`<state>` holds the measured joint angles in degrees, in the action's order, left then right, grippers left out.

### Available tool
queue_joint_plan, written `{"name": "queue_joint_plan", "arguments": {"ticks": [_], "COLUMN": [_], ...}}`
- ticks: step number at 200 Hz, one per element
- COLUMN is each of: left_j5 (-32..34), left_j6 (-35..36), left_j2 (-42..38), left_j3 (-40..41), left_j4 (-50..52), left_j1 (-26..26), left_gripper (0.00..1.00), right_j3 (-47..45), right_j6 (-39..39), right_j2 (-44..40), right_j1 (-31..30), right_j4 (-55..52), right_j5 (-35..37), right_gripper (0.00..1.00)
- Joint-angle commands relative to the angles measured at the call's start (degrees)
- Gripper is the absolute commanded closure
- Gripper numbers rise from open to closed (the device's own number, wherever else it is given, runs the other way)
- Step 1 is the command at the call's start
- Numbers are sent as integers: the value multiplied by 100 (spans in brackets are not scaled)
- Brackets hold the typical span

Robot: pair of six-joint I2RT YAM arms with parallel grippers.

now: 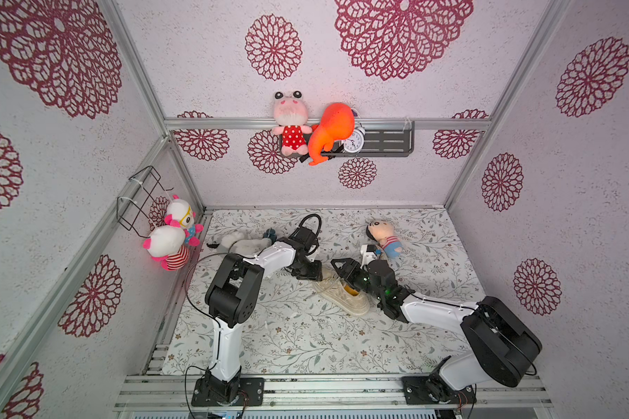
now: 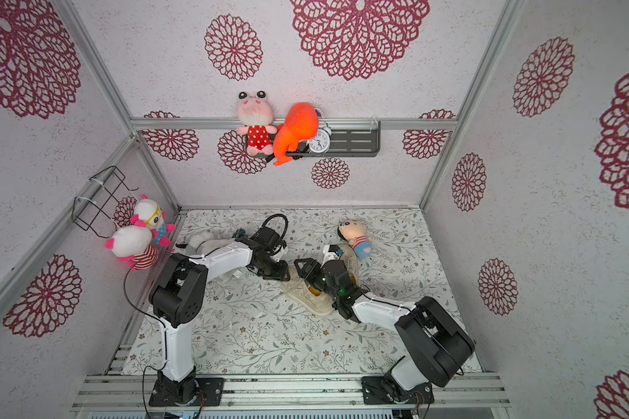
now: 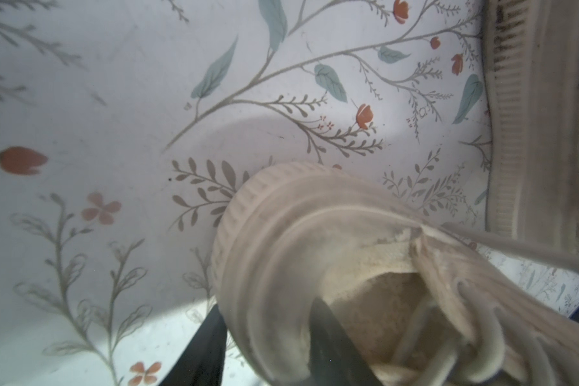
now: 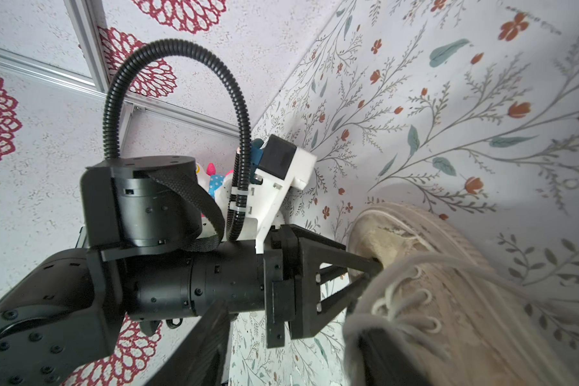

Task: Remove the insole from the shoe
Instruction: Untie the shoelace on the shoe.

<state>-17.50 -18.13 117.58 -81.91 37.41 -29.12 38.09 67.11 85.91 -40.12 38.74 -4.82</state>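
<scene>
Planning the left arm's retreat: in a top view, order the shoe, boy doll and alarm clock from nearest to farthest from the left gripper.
1. shoe, its end gripped by the left gripper
2. boy doll, lying off to the right, farther back
3. alarm clock, up on the back-wall shelf

The shoe [image 1: 338,299] lies mid-frame on the surface [image 1: 298,344]. A doll [image 1: 384,237] lies to its upper right and a plush toy [image 1: 238,242] to its upper left. A shelf [image 1: 393,143] hangs on the back wall above.
</scene>
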Motion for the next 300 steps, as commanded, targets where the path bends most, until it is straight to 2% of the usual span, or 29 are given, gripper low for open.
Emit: {"name": "queue_joint_plan", "arguments": {"ticks": [1,33,67,100,120,147,203,233,300], "left_j5": [-196,-189,-141,-23,42,95,106,101,106], "left_j6": [383,399,446,488,486,495,529,539,583], "left_j2": [358,354,352,414,435,437,492,492,454], "left_j3": [212,248,307,341,401,490,483,507,578], "left_j4": [451,452,450,528,551,556,563,555,569], "left_j1": [-253,-277,-319,-320,-322,-331,-346,-341,-348], "left_gripper": [57,58,58,58,58,58,58,58,58], "right_j3": [576,911,935,1060,1227,1741,2292,2474,3221], "right_j6": [-182,-288,-488,-559,-504,-814,-894,-1047,-1392], "right_j2": [42,212,-74,176,432,674,1219,1152,1337], "right_j1": [127,127,215,505,666,715,965,992,1360], "right_j4": [1768,2183,139,-859,-888,-1394,-1747,-1700,-2014], "right_j5": [-110,-449,770,1411,1343,1354,901,519,300], "right_gripper": [41,40,38,38,37,36,35,33,30]}}
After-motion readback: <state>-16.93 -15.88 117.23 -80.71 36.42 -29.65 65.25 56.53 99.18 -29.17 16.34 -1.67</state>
